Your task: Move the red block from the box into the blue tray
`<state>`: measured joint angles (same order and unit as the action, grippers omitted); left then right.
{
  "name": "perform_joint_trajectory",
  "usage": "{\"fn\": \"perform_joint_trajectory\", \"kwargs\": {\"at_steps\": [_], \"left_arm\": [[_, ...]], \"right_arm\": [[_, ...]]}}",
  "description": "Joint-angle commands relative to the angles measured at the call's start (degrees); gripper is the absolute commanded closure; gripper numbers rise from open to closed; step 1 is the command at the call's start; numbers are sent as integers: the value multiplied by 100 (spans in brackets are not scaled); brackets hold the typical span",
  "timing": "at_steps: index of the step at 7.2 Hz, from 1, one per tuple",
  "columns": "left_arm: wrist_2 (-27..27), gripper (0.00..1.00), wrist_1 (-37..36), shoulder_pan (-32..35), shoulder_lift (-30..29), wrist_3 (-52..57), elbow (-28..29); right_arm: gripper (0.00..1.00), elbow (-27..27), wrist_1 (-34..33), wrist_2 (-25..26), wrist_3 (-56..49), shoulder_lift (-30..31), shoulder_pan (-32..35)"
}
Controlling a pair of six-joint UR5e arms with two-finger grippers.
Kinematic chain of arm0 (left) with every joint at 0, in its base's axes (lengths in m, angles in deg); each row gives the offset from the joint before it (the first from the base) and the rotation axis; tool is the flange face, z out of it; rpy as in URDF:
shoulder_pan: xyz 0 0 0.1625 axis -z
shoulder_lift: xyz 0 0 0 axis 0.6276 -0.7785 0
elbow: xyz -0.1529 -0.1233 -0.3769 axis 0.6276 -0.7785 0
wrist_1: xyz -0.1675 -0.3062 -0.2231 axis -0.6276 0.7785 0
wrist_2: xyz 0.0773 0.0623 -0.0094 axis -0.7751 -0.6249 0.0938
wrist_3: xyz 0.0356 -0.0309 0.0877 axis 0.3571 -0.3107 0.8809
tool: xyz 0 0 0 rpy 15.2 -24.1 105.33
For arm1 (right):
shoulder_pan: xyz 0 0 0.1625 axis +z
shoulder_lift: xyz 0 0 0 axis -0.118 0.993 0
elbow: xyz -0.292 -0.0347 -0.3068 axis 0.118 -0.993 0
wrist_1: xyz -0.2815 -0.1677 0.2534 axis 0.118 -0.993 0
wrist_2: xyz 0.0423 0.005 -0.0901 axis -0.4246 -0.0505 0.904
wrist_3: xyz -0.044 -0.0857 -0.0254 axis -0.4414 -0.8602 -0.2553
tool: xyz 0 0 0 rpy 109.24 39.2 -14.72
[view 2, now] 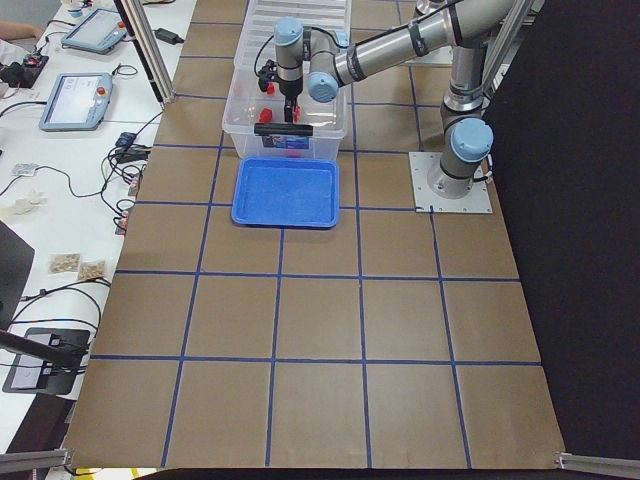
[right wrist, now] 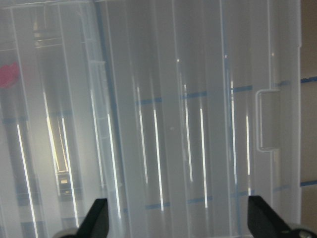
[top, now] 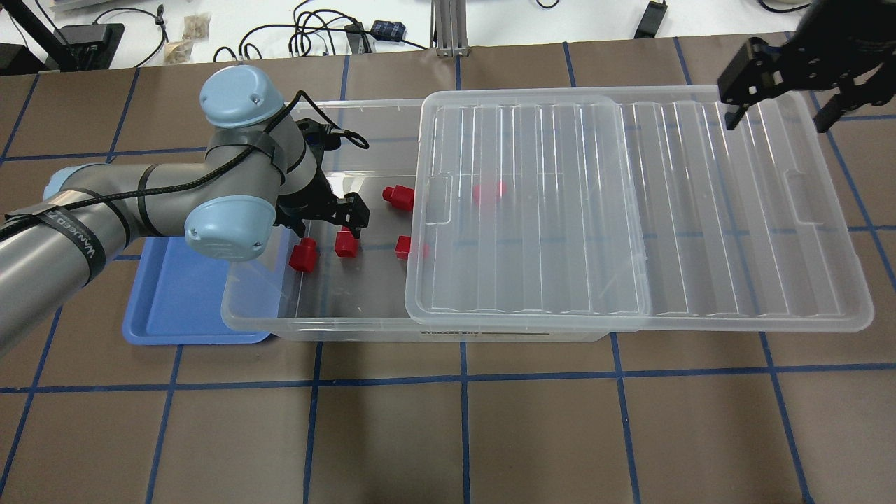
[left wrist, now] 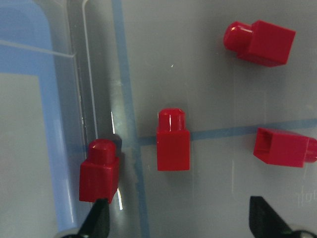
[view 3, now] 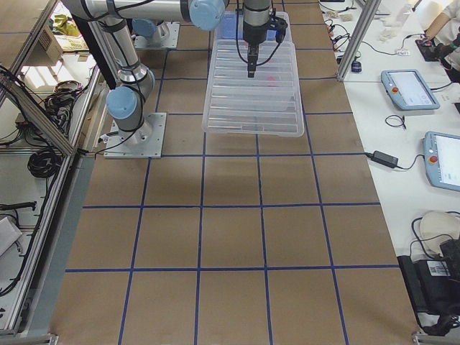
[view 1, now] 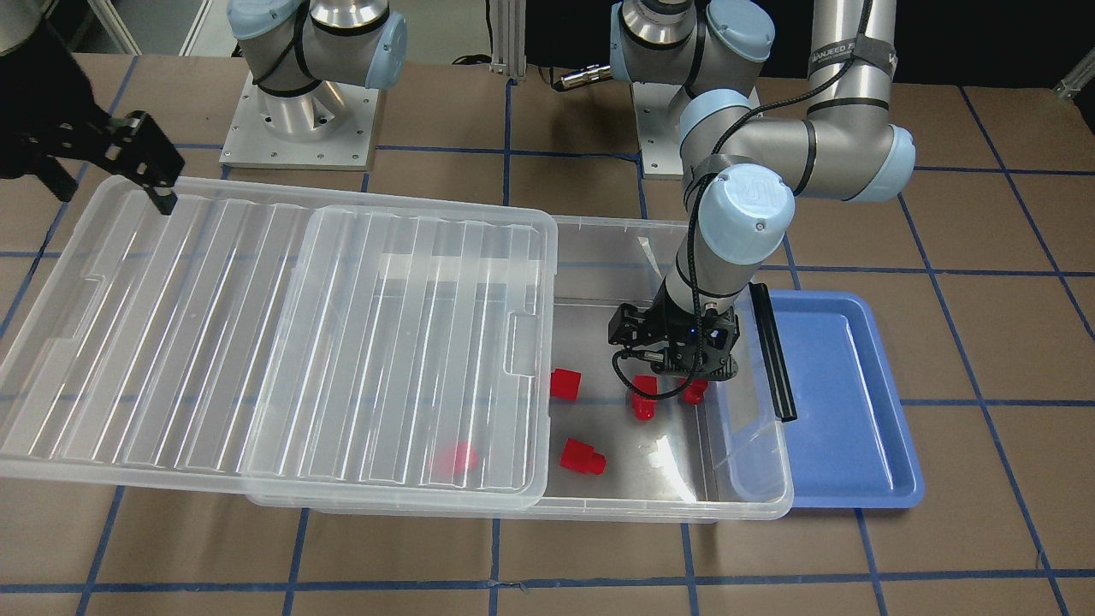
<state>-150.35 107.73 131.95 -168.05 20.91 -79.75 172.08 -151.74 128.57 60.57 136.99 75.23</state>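
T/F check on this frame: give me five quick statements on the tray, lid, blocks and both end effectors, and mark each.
1. The blue tray holds no blocks. True.
2. The left end effector is shut on a block. False: it is open, poised over the middle red block inside the box, gripping nothing.
3. The lid fully covers the box. False: it is slid aside, leaving the end by the tray uncovered.
4. One red block lies under the lid. True: it shows blurred through the plastic.
5. The right end effector is inside the box. False: it is open above the lid's far end.
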Motion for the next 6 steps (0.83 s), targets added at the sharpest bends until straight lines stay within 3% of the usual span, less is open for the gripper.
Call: {"fn": "perform_joint_trajectory", "kwargs": {"at_steps": [1,3,6], "left_arm": [[14,9,-56,1,-209,-37,-19],[23,15,-65,9,-323,-12,-37],[14,16,-276,9,-534,-3,-28]], "right_arm": [[0,16,-56,3,489,-77,622],[0,42,-92,29,498,-95,632],[0,43,-101,29,498,-95,632]]}}
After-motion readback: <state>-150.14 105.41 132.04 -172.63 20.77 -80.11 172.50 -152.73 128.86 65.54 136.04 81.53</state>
